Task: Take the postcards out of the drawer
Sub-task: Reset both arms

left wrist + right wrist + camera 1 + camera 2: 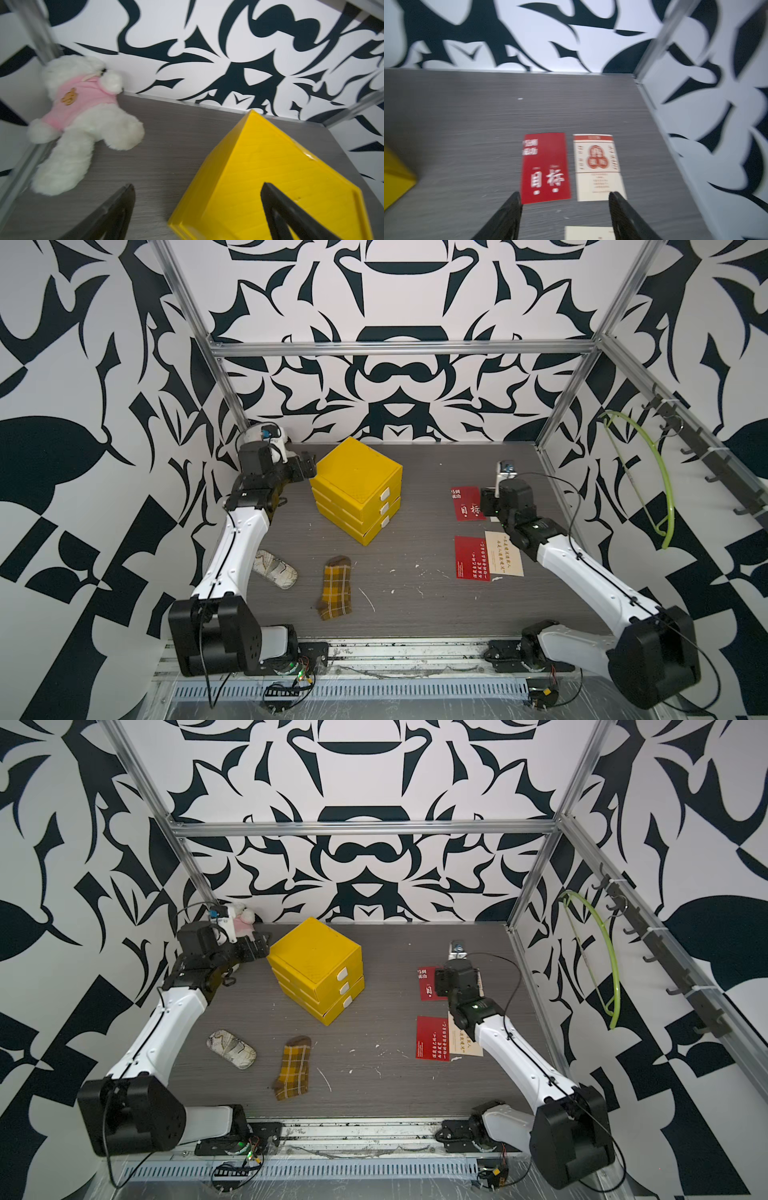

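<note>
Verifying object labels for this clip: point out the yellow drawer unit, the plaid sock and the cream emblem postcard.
yellow drawer unit [357,470]: a top view, on its top face.
plaid sock [336,589]: a top view, on its plaid middle.
cream emblem postcard [598,160]: right wrist view, on the round emblem.

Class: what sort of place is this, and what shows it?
Probably a robotics test cell: two robot arms mounted at a tabletop, an aluminium frame with patterned walls, and a yellow drawer unit as prop.
</note>
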Motion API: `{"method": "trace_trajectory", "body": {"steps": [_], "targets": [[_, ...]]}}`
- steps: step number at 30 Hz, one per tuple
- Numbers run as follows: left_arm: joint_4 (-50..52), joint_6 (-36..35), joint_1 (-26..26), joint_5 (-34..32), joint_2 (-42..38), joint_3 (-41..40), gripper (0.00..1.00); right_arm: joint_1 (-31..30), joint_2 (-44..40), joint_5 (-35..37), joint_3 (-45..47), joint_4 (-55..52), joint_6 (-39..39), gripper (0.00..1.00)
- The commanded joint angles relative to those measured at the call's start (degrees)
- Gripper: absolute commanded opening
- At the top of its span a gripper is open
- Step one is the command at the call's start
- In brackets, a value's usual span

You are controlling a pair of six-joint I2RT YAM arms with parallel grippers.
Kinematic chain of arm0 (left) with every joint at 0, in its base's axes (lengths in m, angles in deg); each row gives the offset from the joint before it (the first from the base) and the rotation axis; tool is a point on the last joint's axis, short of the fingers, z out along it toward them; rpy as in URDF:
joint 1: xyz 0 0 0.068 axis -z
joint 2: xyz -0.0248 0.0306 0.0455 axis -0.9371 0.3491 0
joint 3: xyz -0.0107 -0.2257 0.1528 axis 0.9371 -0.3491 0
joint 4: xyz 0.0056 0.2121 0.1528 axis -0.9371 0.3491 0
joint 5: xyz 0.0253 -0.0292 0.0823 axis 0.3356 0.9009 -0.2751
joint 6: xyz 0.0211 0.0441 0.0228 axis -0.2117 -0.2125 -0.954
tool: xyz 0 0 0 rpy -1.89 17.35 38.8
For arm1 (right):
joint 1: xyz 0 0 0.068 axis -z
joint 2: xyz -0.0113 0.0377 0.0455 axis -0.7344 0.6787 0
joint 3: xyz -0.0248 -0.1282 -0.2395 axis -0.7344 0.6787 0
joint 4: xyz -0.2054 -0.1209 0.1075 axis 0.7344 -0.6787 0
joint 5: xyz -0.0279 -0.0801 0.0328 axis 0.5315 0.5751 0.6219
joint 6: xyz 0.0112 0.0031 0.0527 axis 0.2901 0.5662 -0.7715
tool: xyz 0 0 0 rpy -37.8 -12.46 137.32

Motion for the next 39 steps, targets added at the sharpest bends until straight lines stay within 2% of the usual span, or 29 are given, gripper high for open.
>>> {"method": "trace_trajectory", "body": {"steps": [1,5,8,13,16,23,25,27,29,31,33,35,36,38,39], "targets": [[-2.5,-2.1,-1.8,-10.1,-3.9,-9.5,0.99,4.8,-0.7,2.3,6.5,4.4,4.0,0.69],[-13.4,-1.3,-2.9,-14.8,-7.5,-23.9,0.99,7.4,0.7,2.3,13.3,14.7,6.2,0.69],[-21.3,-1.9,-2.9,-17.3,-7.2,-31.1,0.99,7.6,3.6,4.0,16.5,22.6,8.1,0.69],[-23.9,-1.0,-2.7,-12.4,-1.1,-32.2,0.99,7.5,7.7,4.4,22.3,38.3,8.3,0.69],[-30.5,-2.1,-2.5,-11.4,4.7,-33.2,0.99,7.4,11.7,6.1,26.0,48.8,10.7,0.68],[-40.1,-3.9,-2.0,-10.3,7.3,-34.2,0.99,6.8,10.9,3.0,26.9,49.6,12.7,0.68],[-41.1,-3.4,-2.0,-9.3,8.7,-33.8,0.99,6.7,10.5,-0.9,25.5,45.1,12.4,0.67],[-46.9,-2.0,-2.0,-8.7,11.6,-34.7,0.99,6.8,10.8,-4.9,26.5,48.6,10.2,0.67],[-42.7,-4.2,-0.5,-8.1,12.2,-32.6,0.99,6.9,12.9,-5.5,26.5,52.1,8.9,0.67],[-48.8,-7.5,2.5,-9.5,13.1,-35.3,0.99,6.9,15.8,-6.3,25.1,52.0,9.2,0.66],[-55.5,-9.0,5.4,-14.7,13.4,-39.2,0.99,6.9,18.8,-6.7,25.4,55.1,9.3,0.66],[-60.8,-10.1,6.9,-17.6,15.2,-40.6,0.99,6.9,22.1,-7.8,26.1,58.9,9.9,0.7],[-60.1,-10.0,6.9,-17.7,15.0,-40.5,0.99,6.9,23.4,-8.3,25.8,60.6,9.8,0.82],[-57.5,-9.5,6.9,-17.9,14.1,-40.0,0.99,7.5,22.4,-8.9,25.3,57.4,9.1,0.99],[-58.6,-9.6,6.9,-18.0,14.7,-40.1,0.99,8.0,22.8,-9.7,25.1,57.6,9.0,1.0]]}}
